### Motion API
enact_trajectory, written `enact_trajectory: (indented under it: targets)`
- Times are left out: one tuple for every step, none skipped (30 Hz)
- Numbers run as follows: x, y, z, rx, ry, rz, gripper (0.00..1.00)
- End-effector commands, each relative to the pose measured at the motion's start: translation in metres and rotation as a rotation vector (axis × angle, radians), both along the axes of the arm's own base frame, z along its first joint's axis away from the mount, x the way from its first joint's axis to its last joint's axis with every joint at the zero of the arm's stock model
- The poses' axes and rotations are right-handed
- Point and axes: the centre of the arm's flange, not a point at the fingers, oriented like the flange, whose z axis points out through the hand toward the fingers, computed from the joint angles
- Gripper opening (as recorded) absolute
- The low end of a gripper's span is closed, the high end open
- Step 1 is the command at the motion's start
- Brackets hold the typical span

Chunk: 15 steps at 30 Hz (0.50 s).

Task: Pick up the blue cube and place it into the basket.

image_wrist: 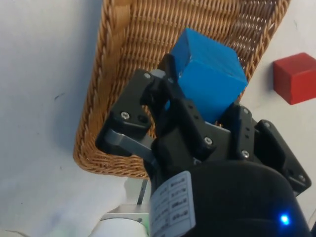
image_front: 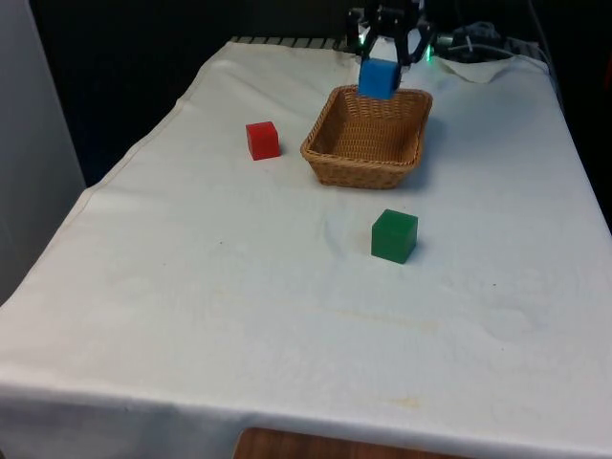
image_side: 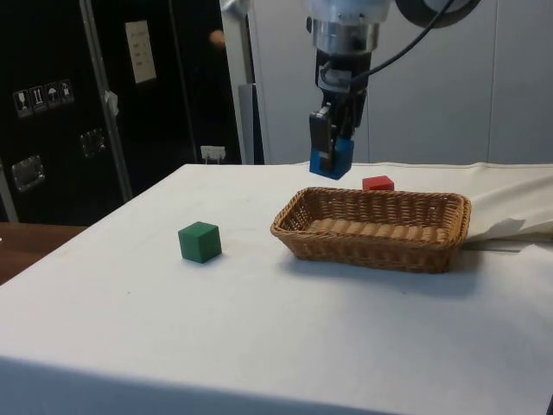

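The pincer [image_side: 331, 156] is gripping the blue cube [image_front: 378, 77] between its fingers, holding it in the air; the wicker basket [image_side: 373, 226] is sitting just below the pincer on the bench [image_front: 239, 287].

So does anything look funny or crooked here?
A little: the blue cube sits tilted in the gripper, held above the basket. The basket, red cube and green cube look fine.
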Motion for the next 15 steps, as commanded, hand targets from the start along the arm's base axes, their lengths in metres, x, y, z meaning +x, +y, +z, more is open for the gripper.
enact_trajectory:
  targets:
    - [0.000, -0.005, -0.004, 0.002, 0.001, -0.005, 0.00]
    - [0.000, -0.007, -0.005, 0.006, 0.002, -0.007, 0.00]
    - [0.000, -0.009, -0.008, 0.009, 0.006, -0.009, 0.00]
    - [-0.001, -0.010, -0.010, 0.012, 0.009, -0.011, 0.00]
    - [-0.001, -0.012, -0.013, 0.015, 0.012, -0.014, 0.00]
    - [-0.001, -0.015, -0.017, 0.021, 0.017, -0.018, 0.00]
    - [-0.001, -0.016, -0.020, 0.024, 0.018, -0.020, 0.00]
    - [-0.001, -0.017, -0.023, 0.026, 0.022, -0.021, 0.00]
    - [-0.001, -0.016, -0.021, 0.020, 0.028, -0.023, 0.00]
    - [-0.001, -0.018, -0.025, 0.029, 0.024, -0.024, 0.00]
    - [-0.001, -0.019, -0.028, 0.032, 0.025, -0.026, 0.00]
    - [-0.001, -0.020, -0.033, 0.037, 0.028, -0.029, 0.00]
    - [-0.001, -0.020, -0.035, 0.039, 0.029, -0.029, 0.00]
    - [0.000, -0.020, -0.037, 0.041, 0.030, -0.030, 0.00]
    - [0.000, -0.020, -0.039, 0.042, 0.031, -0.030, 0.00]
